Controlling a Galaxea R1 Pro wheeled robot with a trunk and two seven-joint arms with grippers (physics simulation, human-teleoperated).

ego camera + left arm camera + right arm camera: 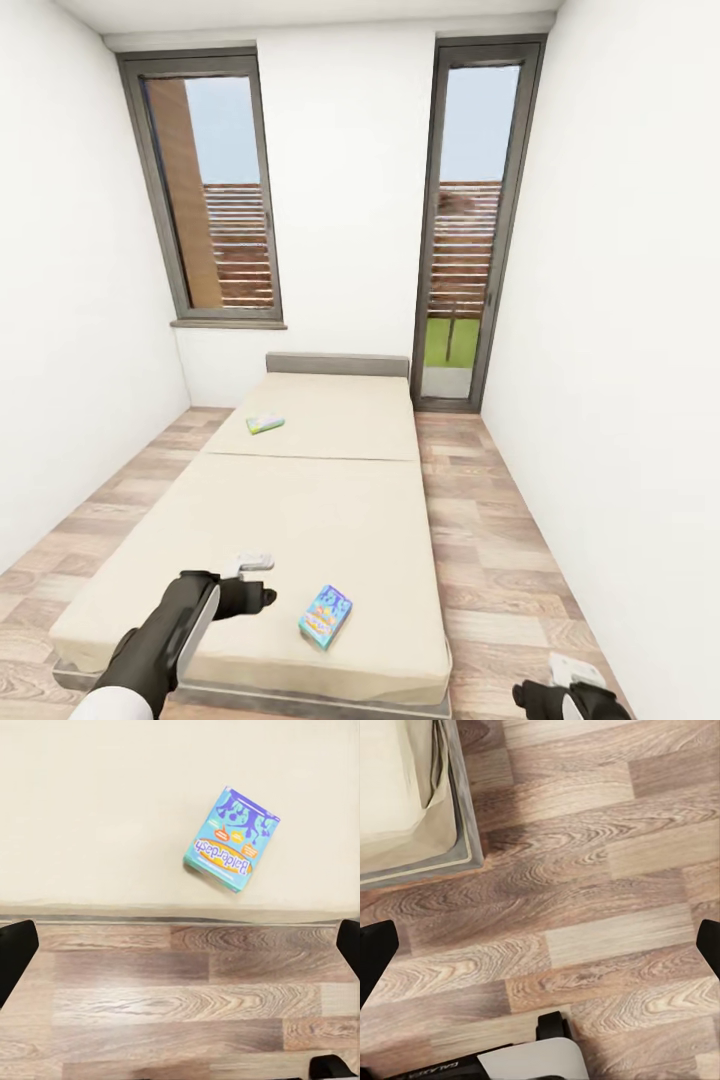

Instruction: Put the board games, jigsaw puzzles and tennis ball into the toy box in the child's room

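Observation:
Two board games lie on the cream bed (300, 500). The near one, a blue-green box (325, 615) lettered Balderdash (230, 840), rests close to the foot edge. The far one, a small green box (265, 423), sits by the headboard. My left gripper (255, 565) hovers above the foot of the bed, left of the near box, open and holding nothing; its dark fingertips (15, 952) frame the bed edge and floor. Over the floor at the bed's right corner, my right gripper (565, 670) is open and empty too, fingertips (375, 960) spread. The table, toy box, jigsaw puzzles and tennis ball are out of view.
The bed fills the narrow room between white walls. Strips of wood-plank floor (490, 560) run along both sides. A tall window (215, 200) and a glass door (470, 230) stand behind the headboard (337, 363). The bed's grey frame corner (461, 810) lies near my right gripper.

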